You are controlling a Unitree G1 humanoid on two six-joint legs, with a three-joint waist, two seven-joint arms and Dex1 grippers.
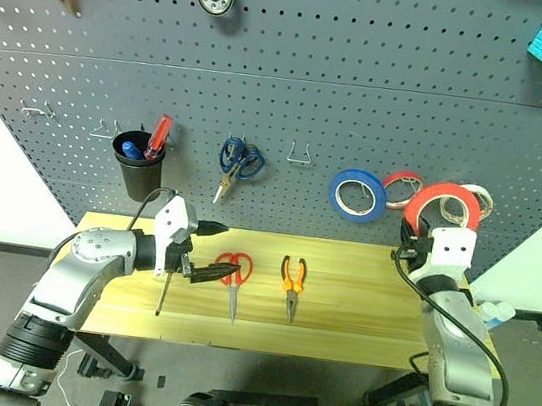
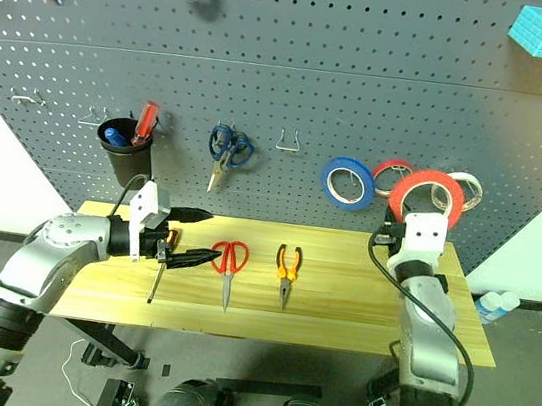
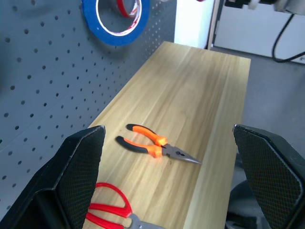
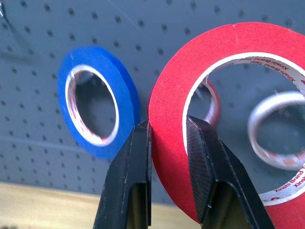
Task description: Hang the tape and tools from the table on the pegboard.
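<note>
The right gripper is clenched on the rim of the red tape, one black finger outside the ring and the other inside its white core. It holds the ring upright, raised in front of the pegboard, close to the panel, well above the table and over the table's right end. Against the pegboard, the red tape hangs in front of two smaller rolls: a thin red-rimmed roll to its left and a whitish roll to its right. Further left on the pegboard hangs the blue roll, just beside the red tape as seen from the right wrist.

The left gripper hovers over the left part of the table with its two fingers spread wide and nothing between them, pointing along the table towards the right end. Below it the screwdriver lies on the planks, its handle partly hidden by the gripper. Just to the right of the gripper lie the red-handled scissors, blades pointing towards the table's front edge. Beside them, nearer the table's middle, lie the pliers with orange-and-black handles, jaws likewise towards the front edge.

On the pegboard above the table's left end a black cup holds a red-handled screwdriver. To its right on the pegboard hang blue-handled scissors, and beside those a bare wire hook.
</note>
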